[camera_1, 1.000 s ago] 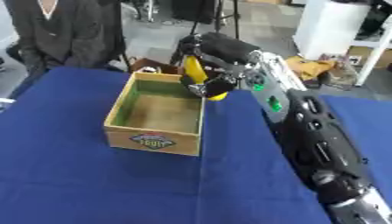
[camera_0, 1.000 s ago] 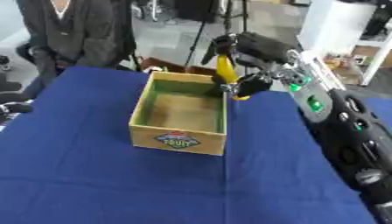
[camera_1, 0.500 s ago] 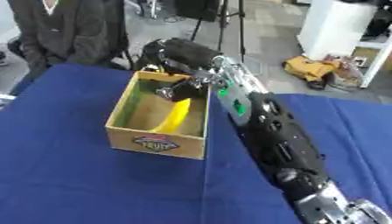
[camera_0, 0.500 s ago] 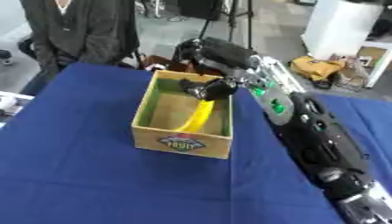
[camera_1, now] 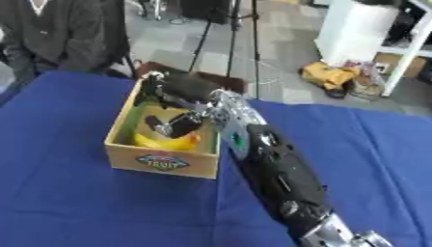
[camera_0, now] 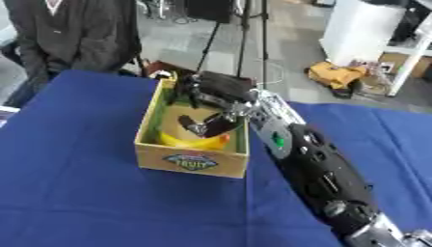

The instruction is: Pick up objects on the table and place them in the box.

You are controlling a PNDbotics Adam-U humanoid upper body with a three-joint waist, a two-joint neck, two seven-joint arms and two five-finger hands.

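A blue cloth covers the surface (camera_0: 76, 193), which fills the lower part of both views. The robot's right arm (camera_0: 317, 169) is the biggest thing on it: black with silver joints, it comes in from the lower right corner and stretches up and to the left across the cloth, with a small green light showing on its forearm.

The box (camera_0: 192, 159) stands on the cloth left of the arm. It is an open wooden box with a green-tinted inner wall and a diamond-shaped printed label on its near side. Its far wall stands close to the far edge of the surface.

The right hand (camera_0: 212, 103) reaches over the box's right rim and hovers over the opening. Its fingers (camera_0: 202, 126) point roughly level, to the left across the box; whether they pinch anything or just hang bent over it cannot be told from either view.

The banana (camera_0: 192, 142), the task's thing, lies inside the box on its floor, against the near wall. Only a curved yellow strip of it shows, right under the dark fingers, and contact between the two cannot be made out.

The left hand shows in neither view.
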